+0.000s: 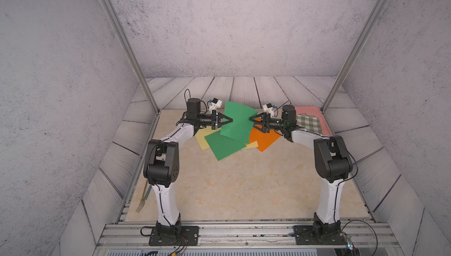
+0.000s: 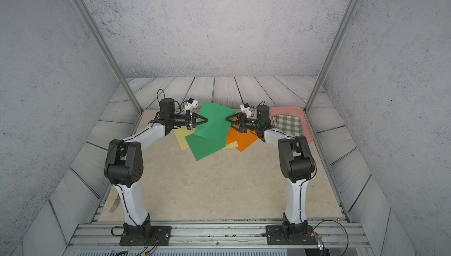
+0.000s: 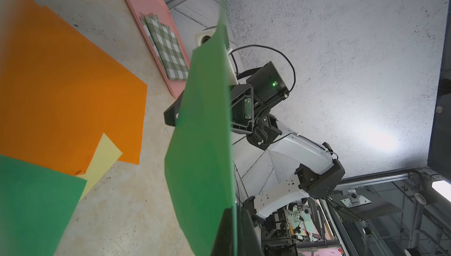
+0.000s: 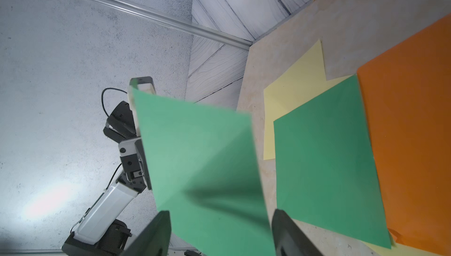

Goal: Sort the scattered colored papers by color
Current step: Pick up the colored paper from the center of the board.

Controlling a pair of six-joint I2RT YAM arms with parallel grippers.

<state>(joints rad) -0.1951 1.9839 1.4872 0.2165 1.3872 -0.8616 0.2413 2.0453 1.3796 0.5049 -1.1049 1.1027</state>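
L gripper (image 1: 230,120) is clamping shut on one side edge of the lifted green sheet (image 1: 238,120). R gripper (image 1: 252,121), jaws apart, is straddling the opp. edge w/o pinching it. The sheet is standing near upright above the heap by the centre of the worktop's (image 1: 231,189) far edge, face toward the near edge, long axis apparently running up-down. Below, the second green sheet (image 1: 224,146), orange sheets (image 1: 266,140) and pale yellow sheets (image 1: 202,141) are lying overlapped. Sorting looks to be barely starting, w/ no separate colour piles yet.
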